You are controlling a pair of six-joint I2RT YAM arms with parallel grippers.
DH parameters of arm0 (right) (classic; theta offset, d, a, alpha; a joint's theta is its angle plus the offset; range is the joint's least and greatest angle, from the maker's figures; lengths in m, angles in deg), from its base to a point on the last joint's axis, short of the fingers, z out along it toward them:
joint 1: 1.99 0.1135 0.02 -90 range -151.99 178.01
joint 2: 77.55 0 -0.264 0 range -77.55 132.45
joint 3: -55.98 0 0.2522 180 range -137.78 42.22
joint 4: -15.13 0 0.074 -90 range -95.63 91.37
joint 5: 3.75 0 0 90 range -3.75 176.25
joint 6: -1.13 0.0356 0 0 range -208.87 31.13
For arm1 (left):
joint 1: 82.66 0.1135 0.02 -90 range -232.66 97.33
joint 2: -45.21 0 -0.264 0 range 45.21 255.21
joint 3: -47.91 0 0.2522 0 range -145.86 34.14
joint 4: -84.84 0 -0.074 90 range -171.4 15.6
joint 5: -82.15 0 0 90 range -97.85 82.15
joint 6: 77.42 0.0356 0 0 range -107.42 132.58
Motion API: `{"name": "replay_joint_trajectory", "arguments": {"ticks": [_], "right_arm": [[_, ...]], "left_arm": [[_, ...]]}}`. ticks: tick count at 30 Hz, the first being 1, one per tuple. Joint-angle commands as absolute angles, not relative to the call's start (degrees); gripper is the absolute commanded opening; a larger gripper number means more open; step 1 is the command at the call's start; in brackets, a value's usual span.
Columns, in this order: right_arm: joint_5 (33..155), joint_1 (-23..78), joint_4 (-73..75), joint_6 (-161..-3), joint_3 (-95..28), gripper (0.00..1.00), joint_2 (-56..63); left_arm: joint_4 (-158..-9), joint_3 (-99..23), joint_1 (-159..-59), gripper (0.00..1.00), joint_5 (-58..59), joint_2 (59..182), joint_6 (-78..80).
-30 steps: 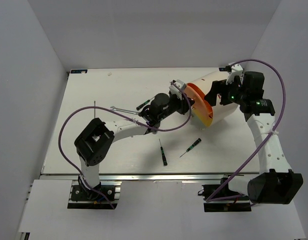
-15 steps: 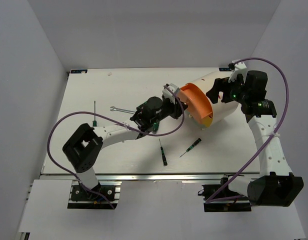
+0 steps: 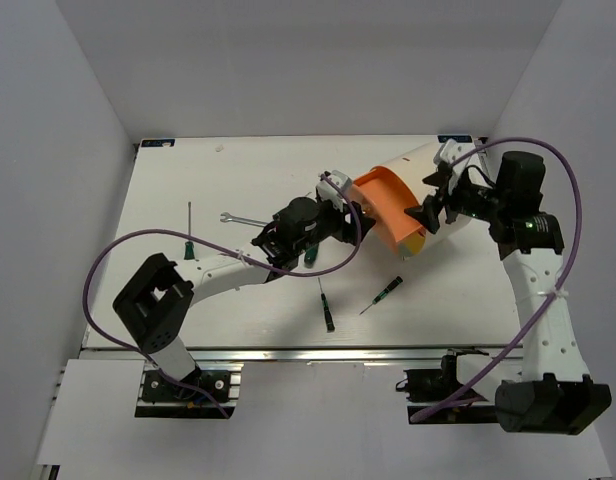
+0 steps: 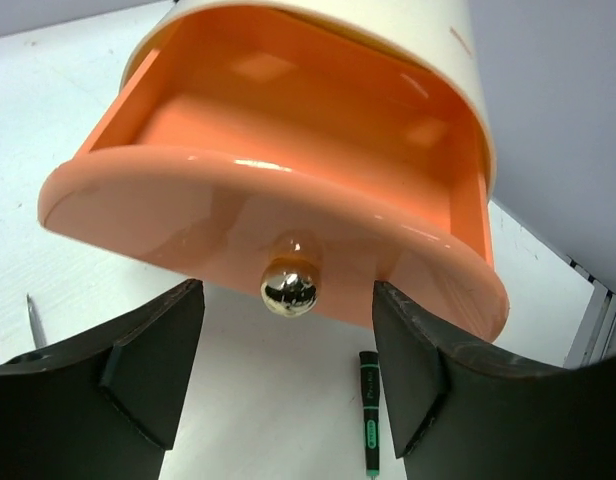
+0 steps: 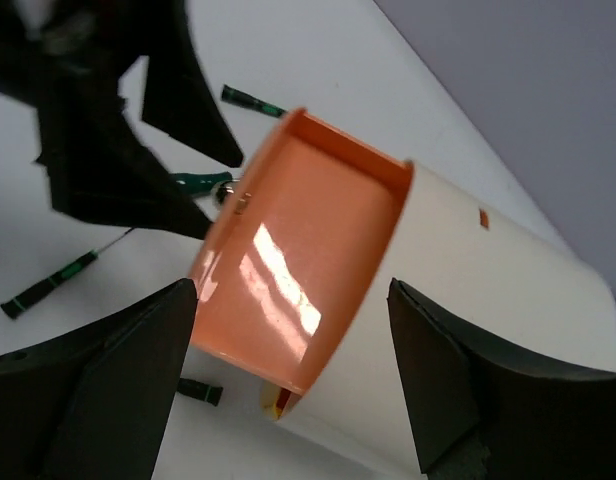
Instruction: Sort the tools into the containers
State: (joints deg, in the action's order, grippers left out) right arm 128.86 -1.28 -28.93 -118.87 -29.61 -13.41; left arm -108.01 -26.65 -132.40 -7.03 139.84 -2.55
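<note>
Your left jaws stand released, the drawer knob [image 4: 289,287] between them, untouched; right jaws gape before the drum [image 5: 488,300].

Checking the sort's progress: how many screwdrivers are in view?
5 screwdrivers: one far left, one by the left arm, one mid-table, one right of it, one only the right wrist view shows. More may be hidden.

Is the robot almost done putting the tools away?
Not nearly. Done: the orange drawer is pulled out of the drum, and it looks empty. In hand: nothing; the left gripper is open around the drawer's knob. Left: the wrench and the screwdrivers lie on the table, so every tool I can see has yet to go in.
</note>
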Motion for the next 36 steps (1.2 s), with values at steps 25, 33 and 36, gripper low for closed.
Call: {"name": "replay_joint_trajectory", "arguments": {"ticks": [25,33,36], "right_arm": [[109.2,40.3,-51.2,-164.9,-7.7,0.60,-16.4],[90.3,47.8,-40.8,-160.1,-3.4,0.61,-7.7],[86.2,48.9,-39.3,-159.5,-5.1,0.60,-3.0]], "left_arm": [[-68.1,1.7,-132.4,0.65,-21.3,87.2,-50.2],[-68.7,1.4,-132.4,0.68,-20.0,90.8,-50.1],[-68.7,1.6,-132.4,0.68,-19.8,90.7,-50.3]]}}
